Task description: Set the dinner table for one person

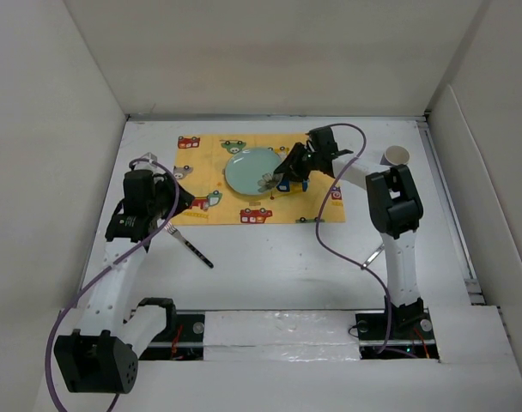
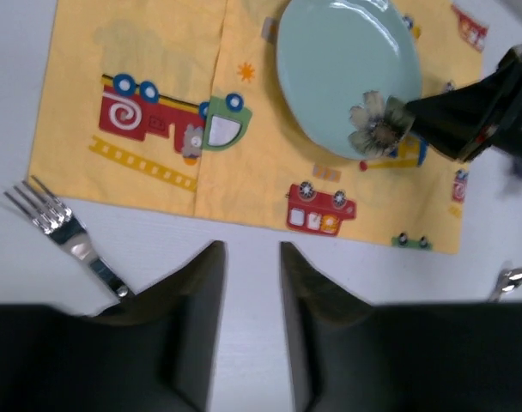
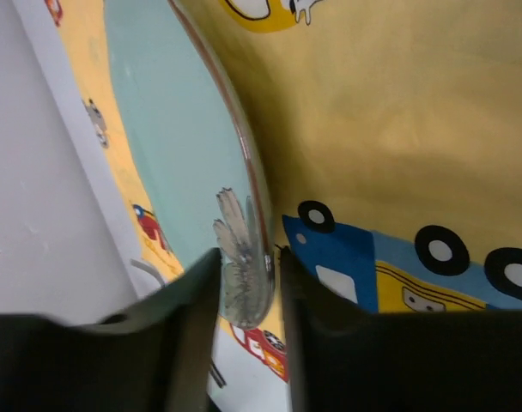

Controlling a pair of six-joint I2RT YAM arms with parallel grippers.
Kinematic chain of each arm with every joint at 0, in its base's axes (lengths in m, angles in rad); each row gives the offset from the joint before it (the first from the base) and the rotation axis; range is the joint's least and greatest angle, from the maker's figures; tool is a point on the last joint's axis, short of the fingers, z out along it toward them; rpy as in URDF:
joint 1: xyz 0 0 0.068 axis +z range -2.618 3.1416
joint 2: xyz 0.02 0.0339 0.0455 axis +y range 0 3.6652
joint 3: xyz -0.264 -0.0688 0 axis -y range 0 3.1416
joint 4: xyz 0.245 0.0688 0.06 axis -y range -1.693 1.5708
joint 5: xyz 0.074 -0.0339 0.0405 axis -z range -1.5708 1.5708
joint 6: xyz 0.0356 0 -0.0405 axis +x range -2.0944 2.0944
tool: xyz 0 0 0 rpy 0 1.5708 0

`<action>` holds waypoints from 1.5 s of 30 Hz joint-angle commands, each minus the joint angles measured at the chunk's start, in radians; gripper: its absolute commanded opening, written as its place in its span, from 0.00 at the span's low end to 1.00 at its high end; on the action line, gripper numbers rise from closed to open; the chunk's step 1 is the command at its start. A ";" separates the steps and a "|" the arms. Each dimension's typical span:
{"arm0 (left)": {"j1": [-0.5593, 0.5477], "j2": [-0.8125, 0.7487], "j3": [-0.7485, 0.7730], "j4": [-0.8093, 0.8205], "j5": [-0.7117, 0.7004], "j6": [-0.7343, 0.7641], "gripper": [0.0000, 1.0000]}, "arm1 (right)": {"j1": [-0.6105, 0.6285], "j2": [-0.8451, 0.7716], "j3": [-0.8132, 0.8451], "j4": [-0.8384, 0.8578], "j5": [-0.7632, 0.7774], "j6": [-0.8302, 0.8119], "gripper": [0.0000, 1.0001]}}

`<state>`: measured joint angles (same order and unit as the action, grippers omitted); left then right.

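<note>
Your left gripper: jaws released, nothing between them. They hang over the bare dinner table, a flat, matte white surface, just below the placemat edge at lower centre of the wrist view. A shiny metal fork lies on it to the left.

Your right gripper: jaws parted, astride the rim of the round, glossy pale-green plate, which rests on the yellow printed cloth.

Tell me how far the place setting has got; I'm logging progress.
Done: placemat spread, plate flat on it. In hand: right claw straddles the plate's rim; left claw is open above the fork, which lies slanted off the placemat's corner. Remaining: spoon and cup sit off the placemat.
</note>
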<state>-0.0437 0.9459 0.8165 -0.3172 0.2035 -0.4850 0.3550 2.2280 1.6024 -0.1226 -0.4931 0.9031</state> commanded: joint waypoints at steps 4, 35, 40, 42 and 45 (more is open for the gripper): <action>0.002 0.020 0.017 -0.195 -0.041 -0.016 0.38 | -0.001 -0.079 0.028 0.002 -0.015 -0.030 0.63; -0.125 0.458 -0.076 -0.197 -0.317 -0.328 0.48 | 0.101 -0.826 -0.519 -0.074 0.142 -0.317 0.72; -0.196 0.545 -0.057 -0.218 -0.360 -0.368 0.21 | 0.124 -0.829 -0.500 -0.089 0.146 -0.328 0.72; -0.196 0.541 -0.060 -0.240 -0.371 -0.363 0.03 | 0.133 -0.838 -0.492 -0.103 0.154 -0.342 0.72; -0.196 0.486 -0.045 -0.305 -0.394 -0.320 0.00 | 0.122 -0.867 -0.486 -0.140 0.163 -0.360 0.72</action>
<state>-0.2405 1.4528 0.7761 -0.5362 -0.1375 -0.8200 0.4793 1.4208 1.0828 -0.2554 -0.3485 0.5823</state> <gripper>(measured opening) 0.120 0.722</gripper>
